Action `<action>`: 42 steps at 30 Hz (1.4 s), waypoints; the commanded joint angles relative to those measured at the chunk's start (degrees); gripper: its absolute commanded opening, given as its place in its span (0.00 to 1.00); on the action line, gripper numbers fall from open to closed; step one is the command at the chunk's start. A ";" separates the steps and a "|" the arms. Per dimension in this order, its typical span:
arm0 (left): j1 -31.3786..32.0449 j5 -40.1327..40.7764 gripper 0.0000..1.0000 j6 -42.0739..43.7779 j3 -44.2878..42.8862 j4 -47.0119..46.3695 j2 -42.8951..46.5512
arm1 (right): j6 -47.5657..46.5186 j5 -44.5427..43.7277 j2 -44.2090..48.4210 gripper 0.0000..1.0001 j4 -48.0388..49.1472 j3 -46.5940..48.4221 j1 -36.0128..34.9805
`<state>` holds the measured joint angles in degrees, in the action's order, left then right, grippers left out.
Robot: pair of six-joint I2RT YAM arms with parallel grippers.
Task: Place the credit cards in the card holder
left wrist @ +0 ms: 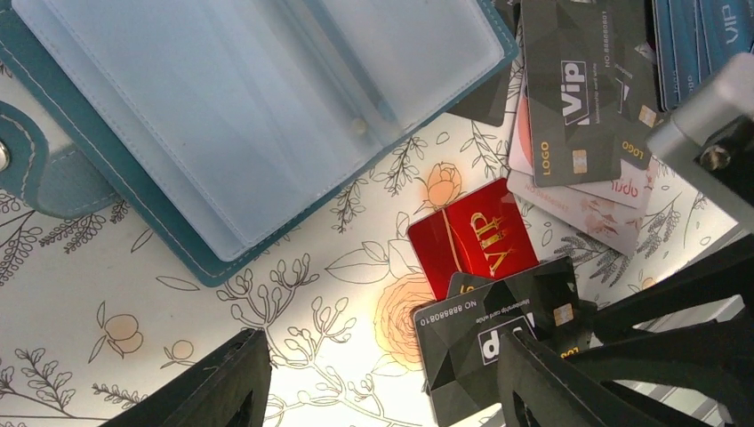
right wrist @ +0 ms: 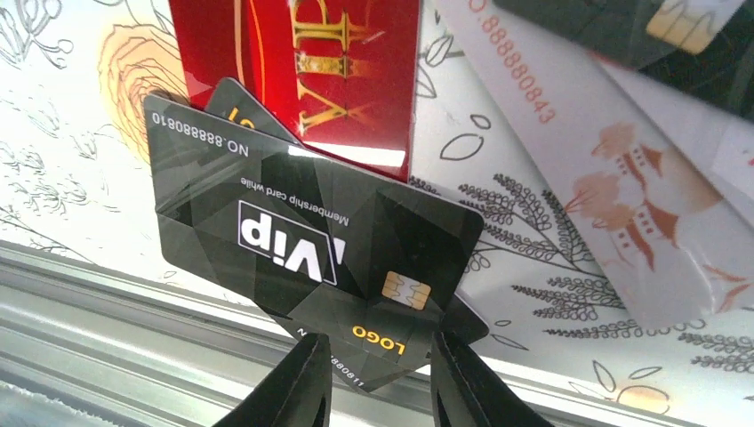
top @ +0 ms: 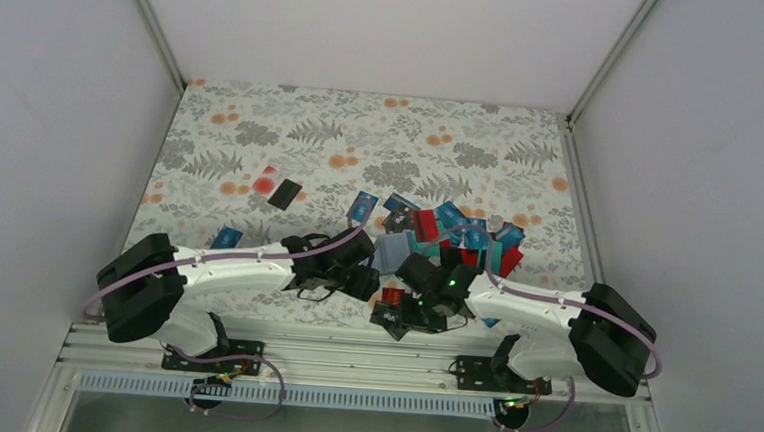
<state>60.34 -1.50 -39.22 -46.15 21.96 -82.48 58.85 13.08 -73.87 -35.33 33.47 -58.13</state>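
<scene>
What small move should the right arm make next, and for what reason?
Probably close the right end effector on the top black VIP card and lift it. Its lower corner lies between the fingers, overhanging the table's near edge, with another black card beneath. The card holder lies open nearby, so it seems ready to receive a card.

A robot lab's test cell: bare white walls (top: 54, 106), aluminium frame rails (top: 349, 359) (floral cloth (top: 363, 135) as work surface).

The hand (right wrist: 379, 360) straddles the low corner of two stacked black cards (right wrist: 302, 240), red card (right wrist: 302, 62) behind
</scene>
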 commanded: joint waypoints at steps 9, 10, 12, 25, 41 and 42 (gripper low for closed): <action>0.59 -9.64 0.52 4.01 0.36 -7.62 1.24 | 6.55 10.69 16.64 0.51 9.96 -11.60 2.59; 0.56 -11.01 0.49 4.28 0.36 -8.56 0.80 | 7.85 11.29 17.66 0.52 11.42 -12.74 2.64; 0.62 -13.61 0.46 4.85 0.23 -10.23 -0.35 | 10.72 12.99 19.04 0.53 15.12 -16.09 2.74; 0.84 -22.16 0.39 8.36 -0.62 -15.60 -9.03 | 22.47 17.03 24.47 0.51 33.07 -28.75 5.12; 0.88 -25.31 0.36 8.08 0.49 -18.63 -15.15 | 23.26 22.43 11.52 0.38 50.25 -33.03 6.18; 0.85 -25.39 0.35 7.96 0.84 -19.00 -15.29 | 23.13 22.69 10.81 0.37 50.70 -33.03 6.21</action>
<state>60.93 -25.71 -31.70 -46.17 5.19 -96.92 80.77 32.53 -59.92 13.26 2.42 -52.10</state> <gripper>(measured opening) 0.356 0.385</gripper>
